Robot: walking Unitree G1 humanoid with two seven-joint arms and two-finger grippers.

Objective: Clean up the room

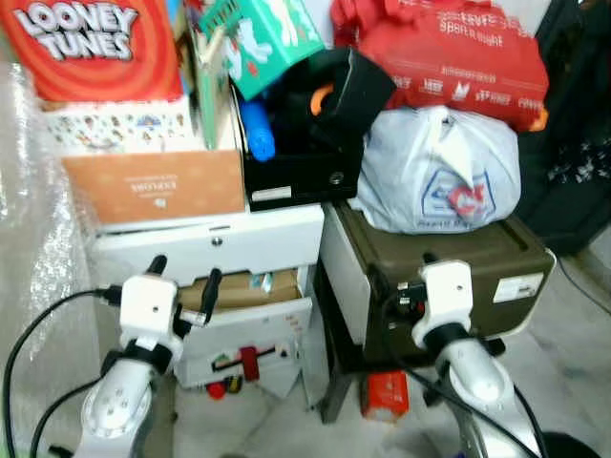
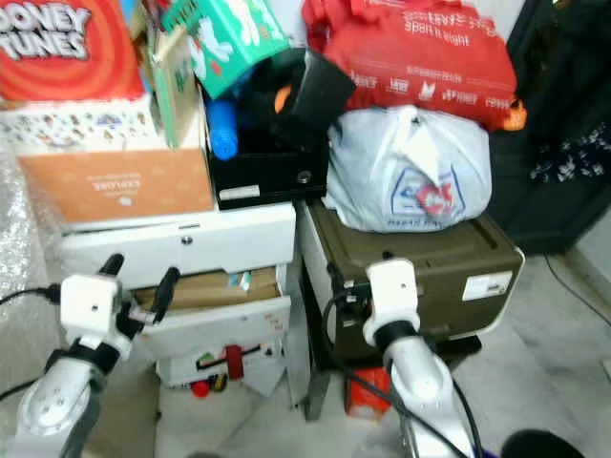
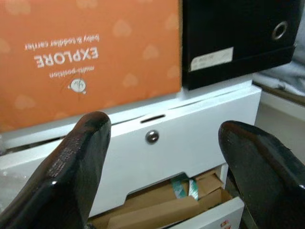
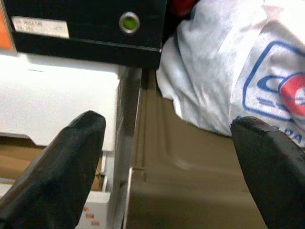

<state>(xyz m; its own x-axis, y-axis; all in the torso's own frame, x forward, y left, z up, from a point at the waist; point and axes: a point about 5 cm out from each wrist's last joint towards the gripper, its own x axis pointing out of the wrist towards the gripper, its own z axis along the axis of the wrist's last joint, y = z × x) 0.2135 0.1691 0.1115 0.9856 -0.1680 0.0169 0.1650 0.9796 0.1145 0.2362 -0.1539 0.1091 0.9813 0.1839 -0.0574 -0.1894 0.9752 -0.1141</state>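
A white drawer unit (image 1: 250, 240) stands before me, its top drawer shut with a small metal knob (image 3: 152, 137). The drawer below (image 1: 256, 324) hangs open with brown cardboard (image 1: 239, 291) in it. My left gripper (image 1: 184, 275) is open and empty, level with the open drawer's front and just short of it. My right gripper (image 4: 167, 167) is also open and empty. It faces an olive-brown case (image 1: 458, 260). A white plastic bag (image 1: 439, 172) lies on that case.
On the drawer unit sit an orange carton (image 1: 153, 186), a Looney Tunes box (image 1: 91, 48) and a black box (image 1: 305, 176). A red bag (image 1: 449, 57) tops the white bag. A small red box (image 1: 385, 396) lies on the floor. Bubble wrap (image 1: 29, 219) hangs at left.
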